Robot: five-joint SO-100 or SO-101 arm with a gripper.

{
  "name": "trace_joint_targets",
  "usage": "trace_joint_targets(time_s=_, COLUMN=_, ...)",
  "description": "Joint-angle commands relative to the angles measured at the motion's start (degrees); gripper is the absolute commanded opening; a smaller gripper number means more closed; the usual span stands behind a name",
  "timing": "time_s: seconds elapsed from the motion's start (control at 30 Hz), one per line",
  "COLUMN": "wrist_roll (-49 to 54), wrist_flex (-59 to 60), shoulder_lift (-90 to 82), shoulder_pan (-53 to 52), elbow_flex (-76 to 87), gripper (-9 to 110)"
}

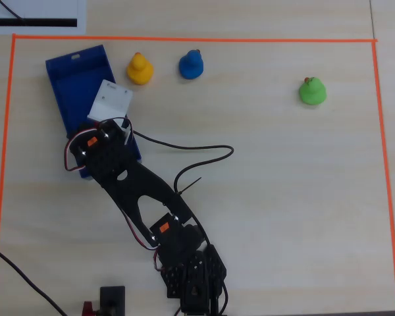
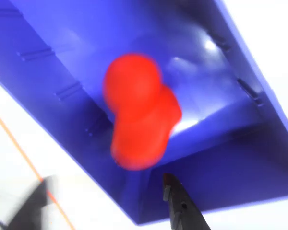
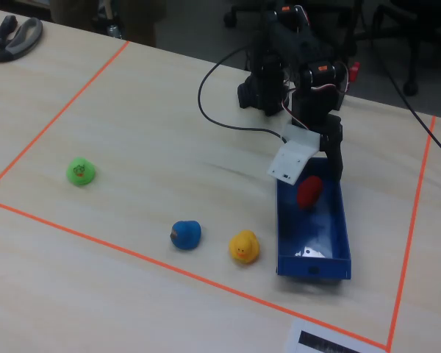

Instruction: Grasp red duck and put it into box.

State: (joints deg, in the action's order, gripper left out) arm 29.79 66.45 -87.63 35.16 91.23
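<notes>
The red duck (image 2: 139,112) is blurred in the wrist view and lies over the floor of the dark-blue box (image 2: 240,158), free of both fingers. In the fixed view the red duck (image 3: 309,191) is inside the far end of the box (image 3: 331,257), just under my gripper (image 3: 314,168). My gripper (image 2: 105,203) is open, with one finger over the box and the other outside its wall. In the overhead view the arm covers the duck, and my gripper (image 1: 110,113) is above the box (image 1: 72,82).
A yellow duck (image 1: 139,68) and a blue duck (image 1: 191,64) stand to the right of the box in the overhead view, and a green duck (image 1: 312,91) stands far right. Orange tape (image 1: 184,39) frames the table. A black cable (image 1: 197,155) trails beside the arm.
</notes>
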Motion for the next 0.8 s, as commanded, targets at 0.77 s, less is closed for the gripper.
trace_joint_targets(time_s=0.77, wrist_roll=35.86, wrist_flex=2.46, shoulder_lift=-89.47, shoulder_pan=-39.55, elbow_flex=52.65, gripper=0)
